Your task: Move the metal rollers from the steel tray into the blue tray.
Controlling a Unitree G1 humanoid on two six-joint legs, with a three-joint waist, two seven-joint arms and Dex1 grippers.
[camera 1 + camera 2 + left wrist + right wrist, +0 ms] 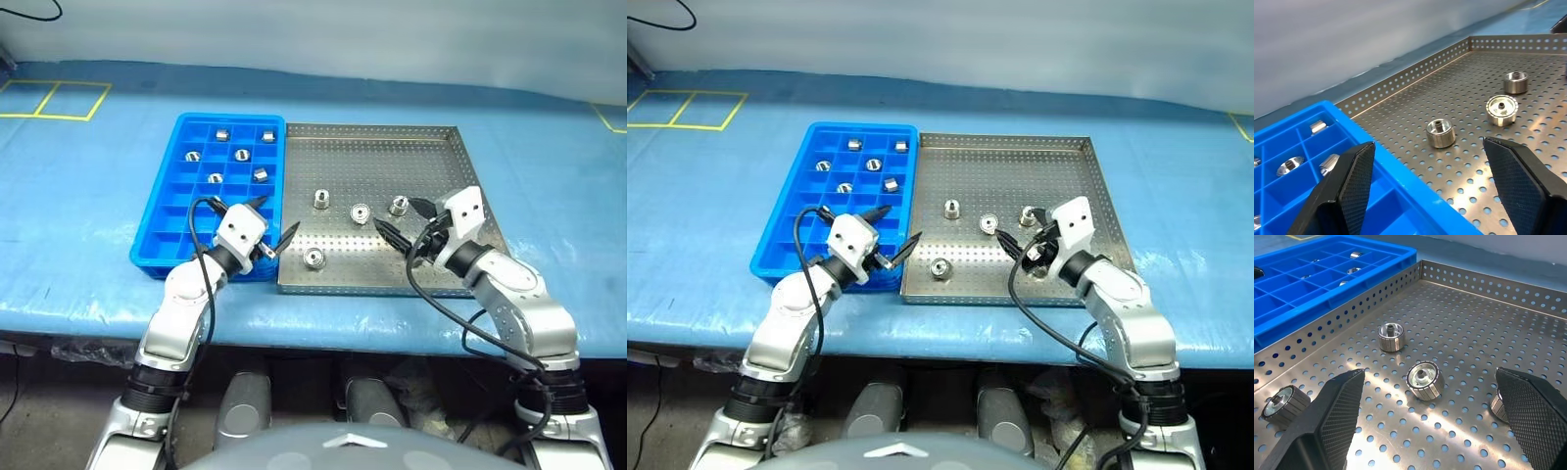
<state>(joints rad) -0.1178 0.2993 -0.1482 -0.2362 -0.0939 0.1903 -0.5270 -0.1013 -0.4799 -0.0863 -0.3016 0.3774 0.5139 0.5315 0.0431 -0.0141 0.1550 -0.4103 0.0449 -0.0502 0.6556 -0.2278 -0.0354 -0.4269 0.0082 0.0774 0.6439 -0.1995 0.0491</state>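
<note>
Left tool nearest, jaws wide, empty, over the seam between blue tray and steel tray. Right tool also wide, empty, above the steel tray's near right. Five metal rollers on the perforated floor; six sit in blue compartments. Likely dense, hard, slick, prone to roll: pinch across the round sides.

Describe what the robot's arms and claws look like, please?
Both arms are rounded silver-grey shells with black joints, and a loose black cable loops along each. Each wrist carries a white boxy block. The left gripper and right gripper each end in two black, wedge-shaped fingers whose inner pads have a fine cross-hatched texture.
</note>
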